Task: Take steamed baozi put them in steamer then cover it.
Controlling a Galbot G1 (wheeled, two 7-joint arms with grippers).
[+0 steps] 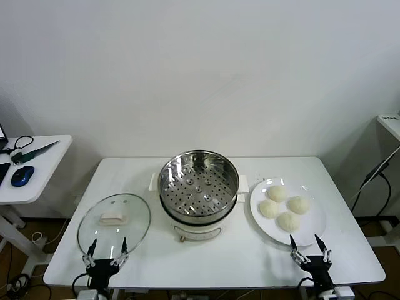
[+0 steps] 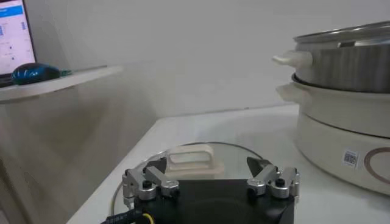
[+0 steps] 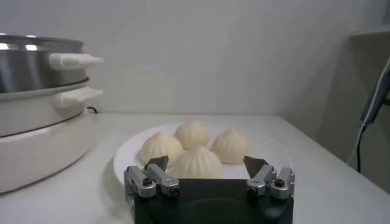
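Head view: nothing loaded yet; steamer (image 1: 199, 194) mid-tabletop (image 1: 206, 262), tray bare; four steamed baozi (image 1: 284, 206) on white plate (image 1: 315, 234) to its right; cover (image 1: 114, 224) flat to its left; left gripper (image 1: 107, 250) and right gripper (image 1: 310, 245) both spread, at the near edge.

Left wrist view: left gripper (image 2: 210, 175) empty, cover handle (image 2: 191, 159) just ahead.

Right wrist view: right gripper (image 3: 207, 173) empty, buns (image 3: 196, 163) just ahead; your next move is likely right arm forward onto one bun, then lift over the pot's raised rim; open room between plate and pot.
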